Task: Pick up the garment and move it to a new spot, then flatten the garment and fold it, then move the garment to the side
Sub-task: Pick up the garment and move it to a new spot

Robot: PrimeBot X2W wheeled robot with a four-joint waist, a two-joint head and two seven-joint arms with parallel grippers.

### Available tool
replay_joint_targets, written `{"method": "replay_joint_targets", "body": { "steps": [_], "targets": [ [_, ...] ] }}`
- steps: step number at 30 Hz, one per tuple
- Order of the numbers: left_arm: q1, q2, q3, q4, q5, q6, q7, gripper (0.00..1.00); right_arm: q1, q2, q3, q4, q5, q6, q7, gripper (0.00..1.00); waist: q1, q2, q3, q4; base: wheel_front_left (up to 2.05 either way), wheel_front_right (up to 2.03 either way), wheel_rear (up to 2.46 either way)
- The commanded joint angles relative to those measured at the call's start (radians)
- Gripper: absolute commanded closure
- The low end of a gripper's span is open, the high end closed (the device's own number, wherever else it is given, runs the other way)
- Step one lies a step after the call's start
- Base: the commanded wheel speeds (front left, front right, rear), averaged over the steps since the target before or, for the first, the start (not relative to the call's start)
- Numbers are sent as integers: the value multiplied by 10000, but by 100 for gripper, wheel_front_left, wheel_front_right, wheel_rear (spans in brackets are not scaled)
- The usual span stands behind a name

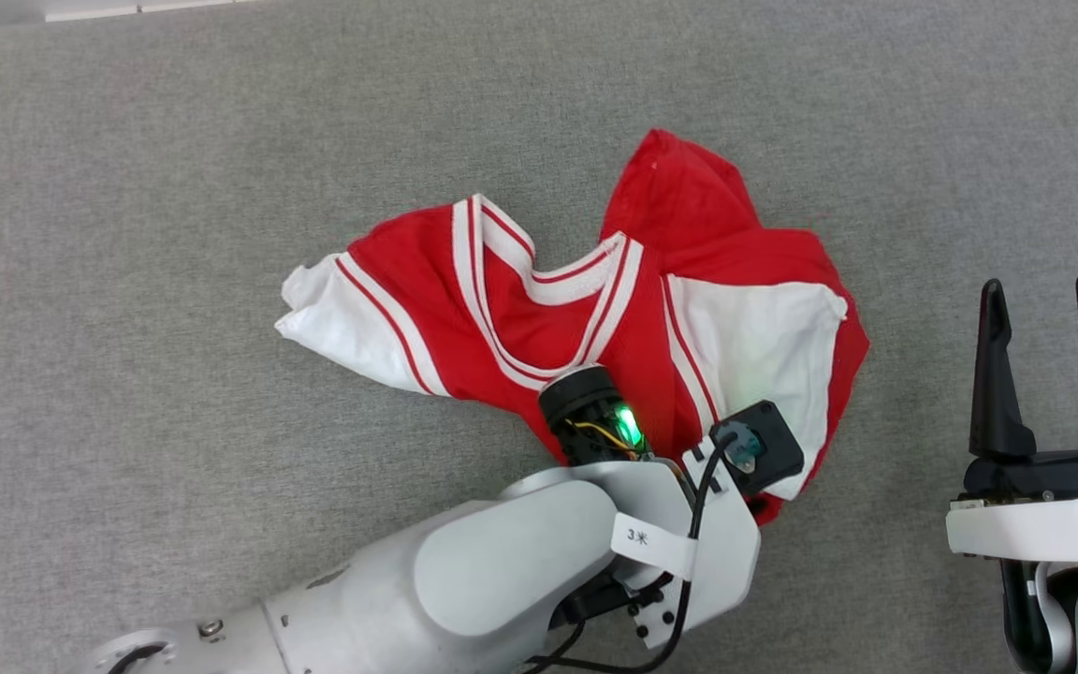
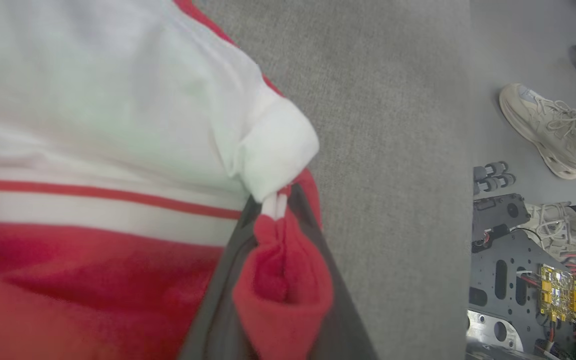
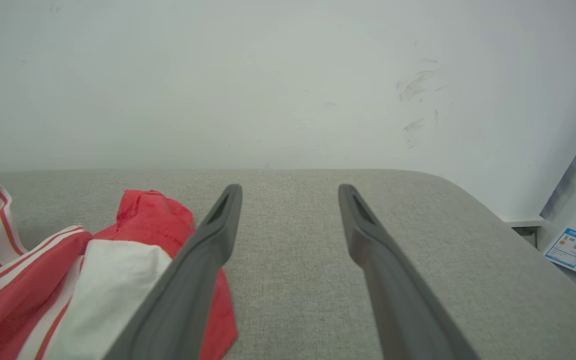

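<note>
The garment [image 1: 595,309], a red jersey with white sleeve panels and striped trim, lies crumpled in the middle of the grey padded table [image 1: 174,187]. My left arm reaches over its near edge, and the wrist hides the fingers in the head view. In the left wrist view my left gripper [image 2: 275,210] is shut on a bunched fold of the garment [image 2: 118,150], red and white cloth pinched between the dark fingers [image 2: 218,300]. My right gripper [image 1: 1049,300] stands open to the right of the garment, apart from it. Its fingers [image 3: 208,250] frame bare table beside the garment [image 3: 93,270].
The table's near edge [image 2: 468,175] drops to the floor, where a person's pale shoes [image 2: 548,130] stand beside the robot's base plate [image 2: 508,270]. A white wall [image 3: 288,75] rises behind the table, and a white panel with a blue label [image 3: 570,247] stands at its far right.
</note>
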Motion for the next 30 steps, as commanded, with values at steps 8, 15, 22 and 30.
{"method": "replay_joint_targets", "body": {
  "steps": [8, 15, 22, 30],
  "targets": [
    [-655, -314, 216, 931, 12, 1, -2705, 0, 214, 34, -36, 160, -176, -3, -21, 0, 0, 0, -718, 349, 0, 0, 0],
    [-616, -136, 1231, 1345, 310, 804, -5089, 0, 630, 32, -93, 209, -287, -3, -21, 0, 0, 0, -1533, 722, 0, 0, 0],
    [698, 943, 2799, 890, 844, 2987, -6586, 0, 1161, 34, -111, 188, -316, -3, -21, 0, 0, 0, -2398, 1165, 0, 0, 0],
    [2818, 1703, 5099, -990, 1966, 4367, -6607, 0, 1364, 33, -137, 139, -307, -3, -21, 0, 0, 0, -2700, 1511, 0, 0, 0]
  ]
}}
